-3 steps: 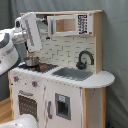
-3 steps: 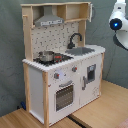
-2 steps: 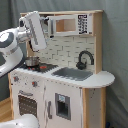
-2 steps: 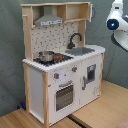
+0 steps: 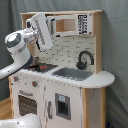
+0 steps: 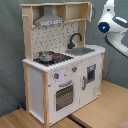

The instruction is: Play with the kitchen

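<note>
Oddly, the hand (image 5: 41, 30) hangs before the kitchen (image 6: 60, 75) hood, its fingers' state impossible to tell

The white robot arm (image 5: 20, 45) reached up at the first exterior view's left, before the toy kitchen (image 5: 65, 85). A black faucet (image 5: 84, 59) curved over the grey sink (image 5: 72, 74), and a small pot (image 5: 35, 64) sat on the stove.

matt white panels and pale wood form the kitchen (image 6: 60, 75).
</note>
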You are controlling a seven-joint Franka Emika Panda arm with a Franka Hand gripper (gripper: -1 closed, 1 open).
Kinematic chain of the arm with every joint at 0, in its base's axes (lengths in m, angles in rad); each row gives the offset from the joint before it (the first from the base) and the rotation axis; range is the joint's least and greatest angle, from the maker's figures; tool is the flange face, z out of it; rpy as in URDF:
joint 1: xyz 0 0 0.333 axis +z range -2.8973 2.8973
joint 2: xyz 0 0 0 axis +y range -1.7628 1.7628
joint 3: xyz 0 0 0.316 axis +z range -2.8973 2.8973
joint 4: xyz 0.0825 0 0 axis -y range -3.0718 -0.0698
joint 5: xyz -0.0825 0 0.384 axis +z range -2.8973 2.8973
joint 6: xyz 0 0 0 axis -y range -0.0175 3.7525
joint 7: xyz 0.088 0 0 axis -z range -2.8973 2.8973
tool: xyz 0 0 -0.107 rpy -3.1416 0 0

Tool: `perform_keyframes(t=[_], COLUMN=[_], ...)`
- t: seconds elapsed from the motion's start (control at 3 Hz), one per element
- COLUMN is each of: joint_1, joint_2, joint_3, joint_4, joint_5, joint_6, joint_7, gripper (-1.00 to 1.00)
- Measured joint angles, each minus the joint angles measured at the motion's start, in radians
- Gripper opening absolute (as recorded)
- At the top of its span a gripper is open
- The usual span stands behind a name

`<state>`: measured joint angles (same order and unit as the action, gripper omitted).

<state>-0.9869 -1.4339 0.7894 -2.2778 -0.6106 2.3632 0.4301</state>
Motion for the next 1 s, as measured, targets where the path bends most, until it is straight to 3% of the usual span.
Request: perform_keyframes(t=[0.33, 1.0], joint_1=[-0.065, -0.149], joint_2=[0.037, 0.134], joint_3=[0.042, 0.124], joint_4=[0.071, 0.219], joint_5=[0.005, 0.005], joint_6=[0.025, 0.054], joint_7=[0.002, 0.001], gripper=[1.00, 1.00])
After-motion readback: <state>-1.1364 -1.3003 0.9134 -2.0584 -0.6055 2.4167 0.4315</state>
